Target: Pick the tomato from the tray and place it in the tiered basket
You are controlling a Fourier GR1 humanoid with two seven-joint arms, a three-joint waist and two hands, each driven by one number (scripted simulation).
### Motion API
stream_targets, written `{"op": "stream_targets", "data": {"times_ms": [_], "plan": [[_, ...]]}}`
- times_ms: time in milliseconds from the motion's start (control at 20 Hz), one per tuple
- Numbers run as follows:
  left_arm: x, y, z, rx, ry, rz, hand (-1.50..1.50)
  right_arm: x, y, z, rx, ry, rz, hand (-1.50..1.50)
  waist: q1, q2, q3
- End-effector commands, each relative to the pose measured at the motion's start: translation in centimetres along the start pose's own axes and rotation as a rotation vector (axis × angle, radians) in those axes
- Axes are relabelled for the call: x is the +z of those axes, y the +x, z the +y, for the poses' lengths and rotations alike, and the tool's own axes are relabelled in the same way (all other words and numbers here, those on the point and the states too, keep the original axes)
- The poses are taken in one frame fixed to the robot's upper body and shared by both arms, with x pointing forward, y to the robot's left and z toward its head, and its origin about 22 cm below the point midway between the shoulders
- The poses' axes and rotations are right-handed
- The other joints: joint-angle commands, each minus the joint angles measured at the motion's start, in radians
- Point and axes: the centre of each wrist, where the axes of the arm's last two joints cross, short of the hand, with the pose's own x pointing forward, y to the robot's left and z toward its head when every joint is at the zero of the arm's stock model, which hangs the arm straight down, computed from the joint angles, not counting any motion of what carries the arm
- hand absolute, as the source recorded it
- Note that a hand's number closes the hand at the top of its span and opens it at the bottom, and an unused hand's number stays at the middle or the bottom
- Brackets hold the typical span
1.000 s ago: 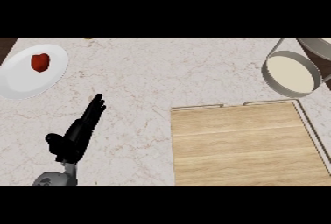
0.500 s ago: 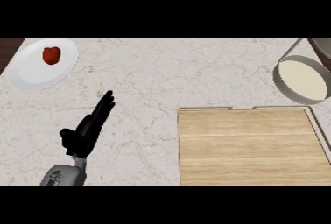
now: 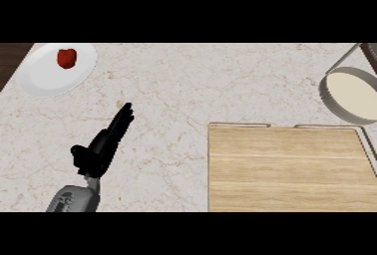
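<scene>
Shift since half a second ago: whole scene sits further right in the head view; plate and tomato now show more fully at the upper left, basket bowl slid toward the right edge, left hand a little higher on the counter
Tomato [image 3: 66, 58]: one, red, lying on the white plate, toward the plate's 1 o'clock part; untouched, well apart from the hand
Tomato axis: slightly taller than wide as seen, long axis running roughly 12 to 6 o'clock; which end is the stem end, cannot tell
Plate [image 3: 40, 82]: one, white, round, at about 10 o'clock in the view, on the counter near its left edge
Left hand [image 3: 103, 144]: one black hand, at about 8 o'clock in the view, fingers straight and together, pointing toward 1 o'clock; thumb sticks out toward 9 o'clock; holding nothing, nothing between the fingers
Left forearm [image 3: 74, 199]: grey, enters from the lower edge
Right hand: not seen
Tiered basket [image 3: 342, 92]: one cream round bowl with a grey rim visible at 3 o'clock, cut by the right edge; a thin grey frame bar rises from it toward 1 o'clock
Wooden tray [image 3: 287, 169]: one, pale wood, lower right, around 4 to 5 o'clock, raised lip along its far edge
Counter [image 3: 206, 84]: light marble with tan veins
</scene>
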Motion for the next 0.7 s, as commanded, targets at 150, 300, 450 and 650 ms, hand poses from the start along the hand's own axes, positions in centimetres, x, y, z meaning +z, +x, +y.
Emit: {"op": "stream_targets", "data": {"times_ms": [150,300,450,650], "plan": [[-0.2,-0.6,-0.3,0.000,-0.025,0.000,0.00,-3.2,3.9,4.2,0.010,0.078,0.013,1.50,0.010,0.005,0.001],[-0.9,0.1,0.0,0.002,-0.023,-0.007,0.00,-4.3,3.4,7.0,0.025,0.107,0.008,1.50,0.013,0.008,0.001],[-0.7,1.1,-1.5,0.003,-0.022,-0.008,0.00,-4.3,5.9,9.4,0.010,0.122,0.001,1.50,0.016,0.004,0.001],[-0.9,0.2,-1.1,-0.030,0.000,0.005,0.00,-5.1,6.4,10.2,0.001,0.145,-0.018,1.50,0.004,0.005,0.002]]}}
